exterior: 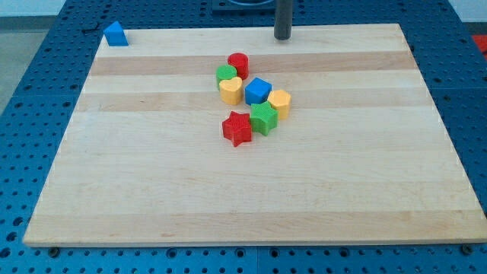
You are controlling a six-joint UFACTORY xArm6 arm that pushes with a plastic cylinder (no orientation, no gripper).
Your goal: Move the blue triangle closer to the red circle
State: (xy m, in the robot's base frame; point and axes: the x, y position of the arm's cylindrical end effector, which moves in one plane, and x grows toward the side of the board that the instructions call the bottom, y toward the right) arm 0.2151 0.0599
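Note:
The blue triangle [116, 34] sits at the board's top left corner, right at the edge. The red circle [238, 64] stands at the top of a cluster of blocks near the middle of the board. My tip [283, 36] rests at the board's top edge, to the right of and above the red circle, far to the right of the blue triangle. It touches no block.
Below the red circle lie a green circle [226, 74], a yellow heart [231, 90], a blue cube [258, 90], a yellow hexagon [279, 102], a green star [263, 119] and a red star [237, 129]. The wooden board [152, 190] lies on a blue perforated table.

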